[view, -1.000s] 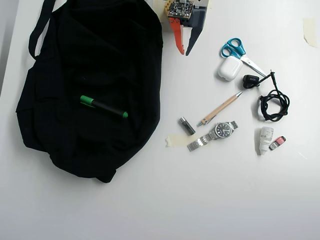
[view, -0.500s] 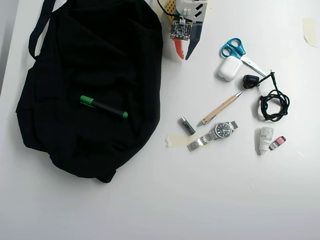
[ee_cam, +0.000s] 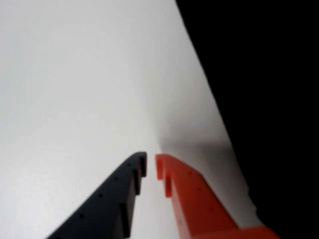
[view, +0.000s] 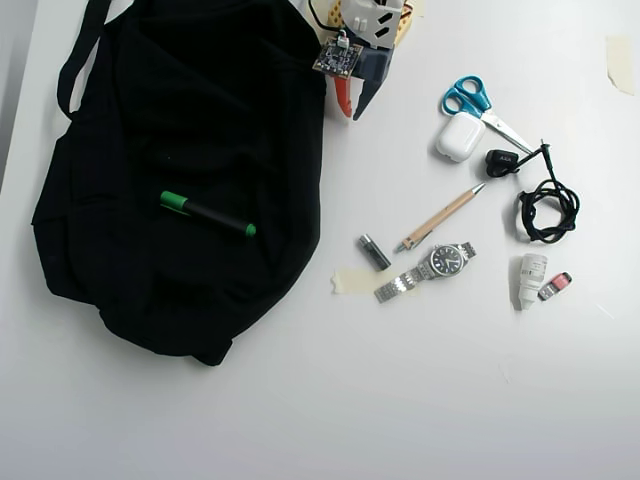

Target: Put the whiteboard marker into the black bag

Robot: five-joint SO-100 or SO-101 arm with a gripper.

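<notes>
The whiteboard marker (view: 207, 215), black with a green cap, lies flat on top of the black bag (view: 180, 130) in the overhead view. The bag fills the upper left of the table and shows as a black mass at the right edge of the wrist view (ee_cam: 269, 99). My gripper (view: 352, 110) hangs at the top of the overhead view, just right of the bag's edge and well away from the marker. In the wrist view its black and orange fingers stand nearly together over bare white table (ee_cam: 151, 167) with nothing between them.
To the right of the bag lie blue-handled scissors (view: 478, 105), a white earbud case (view: 459, 137), a wooden pen (view: 440, 217), a short grey cylinder (view: 374, 251), a wristwatch (view: 430, 270), a black cable (view: 545, 205), a white tube (view: 532, 278) and tape pieces (view: 352, 281).
</notes>
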